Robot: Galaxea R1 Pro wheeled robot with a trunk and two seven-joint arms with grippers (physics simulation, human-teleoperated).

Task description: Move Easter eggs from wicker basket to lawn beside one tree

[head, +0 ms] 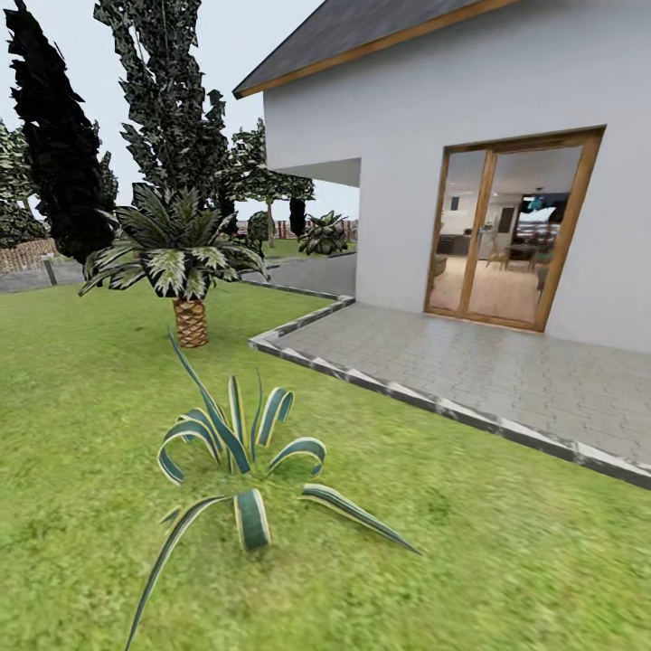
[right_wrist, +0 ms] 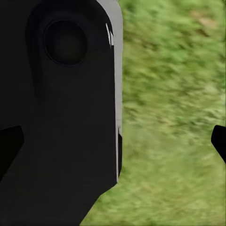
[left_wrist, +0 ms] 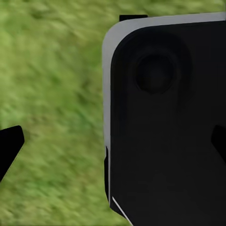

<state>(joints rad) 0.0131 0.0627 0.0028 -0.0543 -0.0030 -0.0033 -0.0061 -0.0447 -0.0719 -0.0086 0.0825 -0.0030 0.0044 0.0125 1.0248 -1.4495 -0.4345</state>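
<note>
Facing the white house (head: 434, 136) across the lawn (head: 506, 561), the head view takes in a corner of the garden. A striped, sword-leaved plant (head: 240, 452) grows from the grass in the near middle. Behind it, further left, stands a short palm (head: 181, 262) with a woven-looking trunk, and tall dark cypresses (head: 54, 145) rise beyond that. A grey paved patio (head: 488, 371) with a pale kerb lies to the right, running up to a wooden-framed glass door (head: 511, 231) through which a lit room shows.

In the left wrist view, the left hand (left_wrist: 113, 141) hangs over blurred grass beside a dark rounded robot panel (left_wrist: 169, 122); its black fingertips (left_wrist: 10, 143) sit at opposite edges, spread wide and holding nothing. The right hand (right_wrist: 113, 141) in the right wrist view is likewise released, fingertips (right_wrist: 219, 139) far apart over the lawn, next to a dark panel (right_wrist: 61, 108)
</note>
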